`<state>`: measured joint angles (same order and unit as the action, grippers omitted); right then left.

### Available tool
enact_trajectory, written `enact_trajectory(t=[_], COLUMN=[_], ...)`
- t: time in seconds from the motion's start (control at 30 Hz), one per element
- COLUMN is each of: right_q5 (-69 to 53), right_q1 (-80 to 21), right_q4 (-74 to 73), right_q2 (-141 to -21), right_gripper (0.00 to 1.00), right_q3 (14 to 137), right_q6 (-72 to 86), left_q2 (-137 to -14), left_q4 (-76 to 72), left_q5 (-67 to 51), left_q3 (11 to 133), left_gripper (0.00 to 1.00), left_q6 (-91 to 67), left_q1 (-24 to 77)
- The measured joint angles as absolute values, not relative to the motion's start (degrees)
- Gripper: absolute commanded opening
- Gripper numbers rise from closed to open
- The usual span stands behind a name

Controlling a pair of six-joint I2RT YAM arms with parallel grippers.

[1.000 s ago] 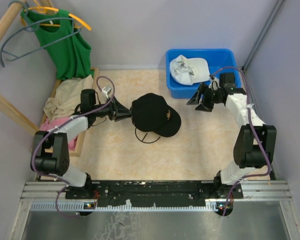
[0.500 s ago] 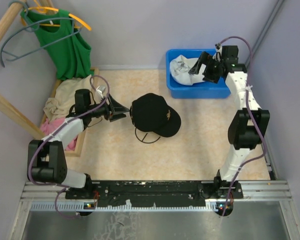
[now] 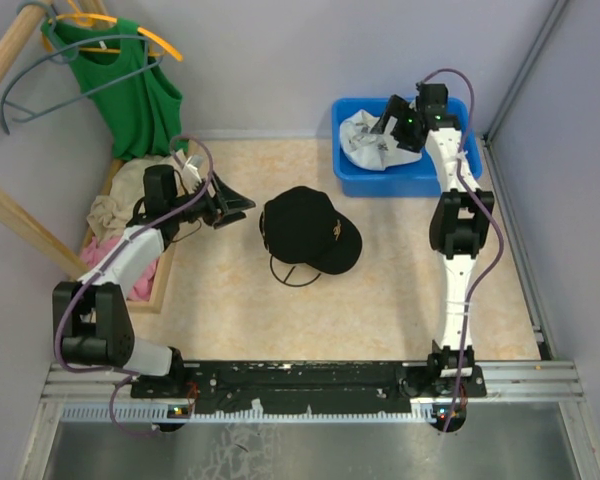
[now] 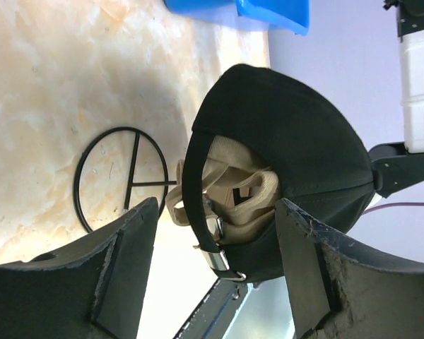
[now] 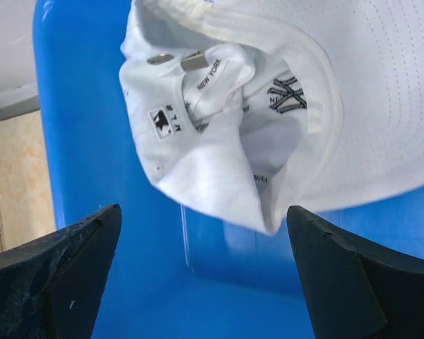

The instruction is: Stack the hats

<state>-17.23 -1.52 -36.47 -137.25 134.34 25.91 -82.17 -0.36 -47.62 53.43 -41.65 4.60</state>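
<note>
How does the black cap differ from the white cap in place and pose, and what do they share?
Place: the black cap sits on a black wire stand; the white cap lies in the blue bin. Pose: the black cap has a domed shape, with a tan cap nested inside; the white cap is crumpled, lining and labels showing. Both are soft baseball caps with embroidered logos.

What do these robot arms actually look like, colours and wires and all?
The left arm and right arm are slim white links joined by chunky black joints. A purple cable loops along each. The left gripper and right gripper each carry two black wedge-shaped fingers, scuffed grey at the edges.
</note>
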Motion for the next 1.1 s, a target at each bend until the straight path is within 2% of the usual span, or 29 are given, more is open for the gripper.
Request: enact_trajectory(t=[0.13,0.8,0.87,0.97,1.03,1.1], right_q5=[-16.5,-17.6,-17.2,-15.8,-14.2,-12.7], right_q1=[-2.1,-6.3,-6.6,-6.7,-6.8,-6.8], right_q4=[-36.6,-30.8,-30.1,-29.5,-29.3,-29.0], right_q2=[-142.4,-151.9,-152.3,-152.4,-152.4,-152.4], right_gripper=[0.99,0.99,0.94,0.76,0.67,0.53], right_q3=[139.3,141.1,141.5,141.5,141.5,141.5], right_q6=[27.1,30.6,31.0,31.6,32.0,32.5], left_q2=[-82.2,-83.8,-83.9,-83.9,-83.9,-83.9], left_q4=[-0.3,-0.3,-0.3,0.2,0.9,1.4], left_q5=[-46.8,-45.3,-45.2,-45.0,-44.8,-44.7], left_q3=[55.3,57.1,57.7,58.5,59.4,60.0], left_gripper=[0.74,0.75,0.75,0.75,0.75,0.75], left_q6=[-41.3,-41.0,-40.9,-40.4,-40.0,-39.6], left_q1=[4.3,3.4,3.4,3.3,3.1,2.9])
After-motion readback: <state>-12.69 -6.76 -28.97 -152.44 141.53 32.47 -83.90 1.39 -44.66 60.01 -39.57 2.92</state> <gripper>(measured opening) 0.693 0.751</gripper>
